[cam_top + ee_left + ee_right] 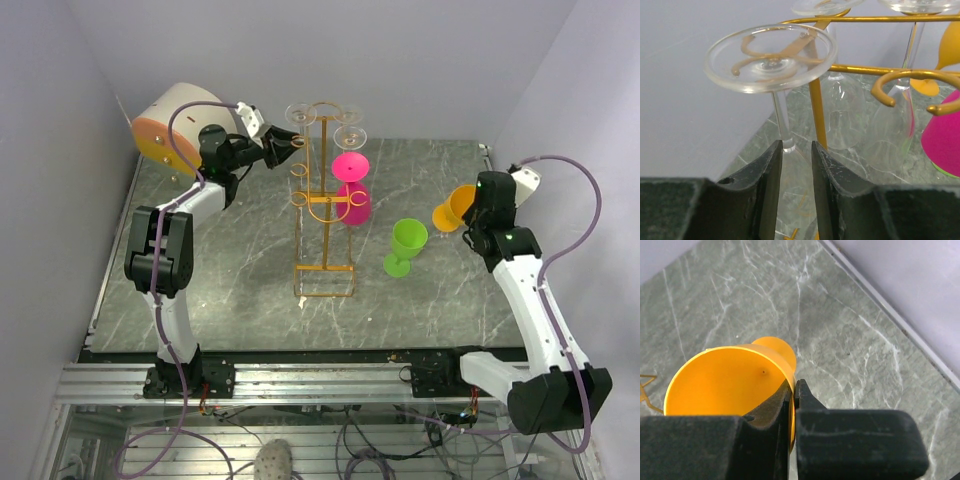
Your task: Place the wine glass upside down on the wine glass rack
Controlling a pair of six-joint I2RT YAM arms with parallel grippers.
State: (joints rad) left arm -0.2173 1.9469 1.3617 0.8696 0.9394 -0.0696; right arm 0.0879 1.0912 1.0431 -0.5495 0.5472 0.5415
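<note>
The golden wire wine glass rack (323, 268) stands mid-table; its post (816, 107) shows in the left wrist view. My left gripper (287, 147) is at the rack's top left, open around a clear wine glass (771, 59) hanging upside down. My jaws are either side of it where the stem meets the bowl, and its foot (300, 112) sits over a ring hook. My right gripper (472, 215) is shut on the rim of an orange wine glass (725, 380). It holds that glass (453, 208) tilted above the right side of the table.
Two more clear glasses (842, 107) (892, 127) and a pink one (351, 188) hang upside down on the rack. A green glass (406, 245) stands upright right of the rack. An orange-and-white round object (172, 125) sits at the back left. Walls close in on three sides.
</note>
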